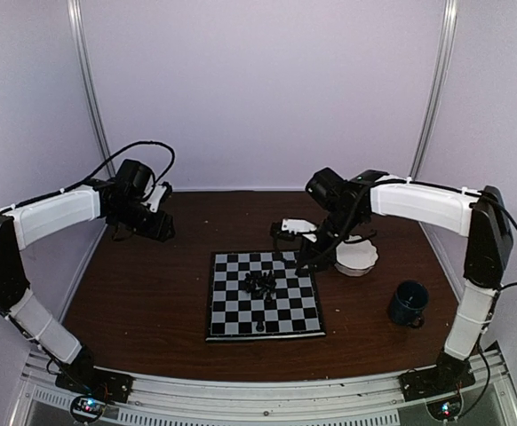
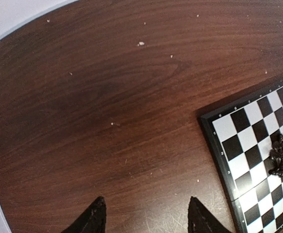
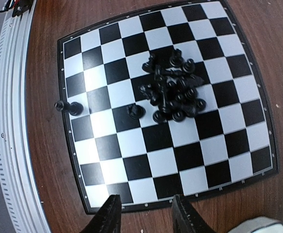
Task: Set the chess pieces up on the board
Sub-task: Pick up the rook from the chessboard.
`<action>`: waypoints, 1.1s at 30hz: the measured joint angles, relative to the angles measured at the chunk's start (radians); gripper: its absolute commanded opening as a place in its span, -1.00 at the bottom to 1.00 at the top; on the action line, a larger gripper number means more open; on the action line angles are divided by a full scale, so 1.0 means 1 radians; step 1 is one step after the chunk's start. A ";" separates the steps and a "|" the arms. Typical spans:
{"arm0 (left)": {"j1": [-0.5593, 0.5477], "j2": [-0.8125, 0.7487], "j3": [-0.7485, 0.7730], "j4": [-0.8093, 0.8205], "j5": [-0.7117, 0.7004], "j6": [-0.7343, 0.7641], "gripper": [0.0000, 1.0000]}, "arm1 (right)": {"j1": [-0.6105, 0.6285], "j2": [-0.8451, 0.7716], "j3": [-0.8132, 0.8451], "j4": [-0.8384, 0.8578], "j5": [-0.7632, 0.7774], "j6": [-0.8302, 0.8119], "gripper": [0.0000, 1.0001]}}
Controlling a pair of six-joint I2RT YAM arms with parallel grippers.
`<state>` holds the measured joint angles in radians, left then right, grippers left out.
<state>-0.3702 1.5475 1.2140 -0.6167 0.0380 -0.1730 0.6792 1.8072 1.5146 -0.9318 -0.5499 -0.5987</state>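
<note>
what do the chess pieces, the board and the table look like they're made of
Chess pieces: glossy black, probably plastic; small highlights glint on them. Board: smooth checks with a thin dark rim, plastic or coated card, cannot tell which. Table: dark brown with visible grain, wood or wood-look laminate.

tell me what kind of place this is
Probably a robot lab test cell: plain white walls box in a wooden table, and a left arm and right arm are bolted to a metal rail at its near edge.
</note>
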 measured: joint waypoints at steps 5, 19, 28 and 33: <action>0.026 0.001 -0.036 0.027 0.023 -0.001 0.11 | 0.085 0.148 0.105 -0.024 0.027 -0.006 -0.35; 0.049 -0.052 -0.036 0.061 0.054 -0.006 0.10 | 0.171 0.303 0.275 -0.104 0.097 -0.035 -0.40; 0.049 -0.056 -0.036 0.066 0.063 -0.006 0.10 | 0.187 0.314 0.275 -0.105 0.111 -0.031 -0.31; 0.049 -0.056 -0.036 0.066 0.071 -0.006 0.09 | 0.192 0.336 0.284 -0.104 0.122 -0.027 -0.31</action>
<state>-0.3214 1.4910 1.1778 -0.5503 0.1093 -0.1787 0.8711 2.1437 1.7988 -1.0355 -0.4274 -0.6262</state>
